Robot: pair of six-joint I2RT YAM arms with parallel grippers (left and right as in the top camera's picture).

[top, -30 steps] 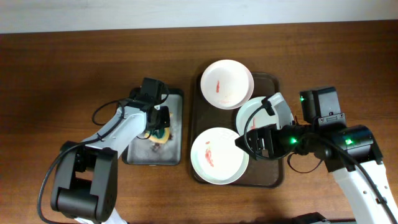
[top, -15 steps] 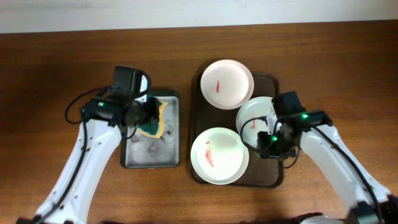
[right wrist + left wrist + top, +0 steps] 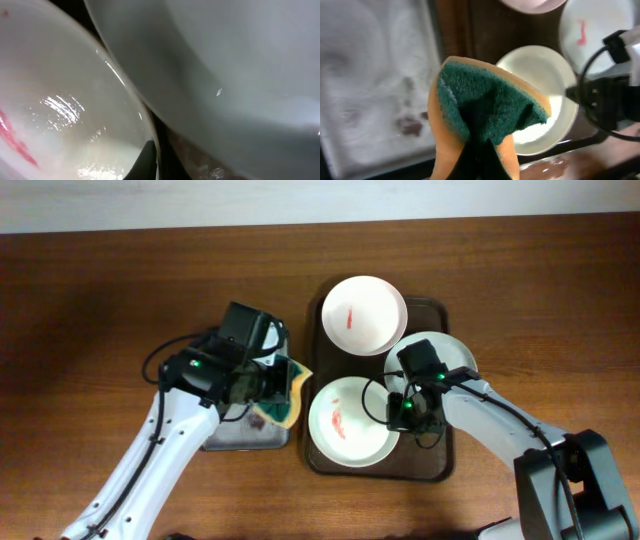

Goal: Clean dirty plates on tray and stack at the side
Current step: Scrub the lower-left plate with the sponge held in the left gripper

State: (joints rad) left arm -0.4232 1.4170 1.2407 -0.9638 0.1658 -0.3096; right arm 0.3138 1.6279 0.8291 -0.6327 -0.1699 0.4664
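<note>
Fingers on the left gripper [image 3: 262, 384] are clenched on a sponge [image 3: 285, 398], an orange body with its green scouring face turned toward the wrist camera. The right gripper's wrist view shows both dark fingertips, one on each side of the near plate's rim, so it is gripping the plate.

All three plates lie on the brown tray [image 3: 313, 370]. The near plate has a red smear left of its middle, and the far plate [image 3: 364, 315] has a smaller red mark. The right-hand plate [image 3: 440, 352] is partly under the right arm, close beside the near plate's rim. Nothing is stacked at the side yet.

I judge the step in hand to be wiping the near plate. To do it well, I want the right gripper steadying that rim before the sponge lands. Then I bring the sponge down flat on the smear and sweep it with light pressure, so the plate neither skates on the tray nor knocks its neighbour.

My left arm reaches in from the lower left, its forearm angled across the grey tray [image 3: 235, 438]. The sponge hangs at that tray's right edge, just beside the brown tray and short of the plate. My right arm comes from the lower right, its wrist folded in between the two nearer plates.
</note>
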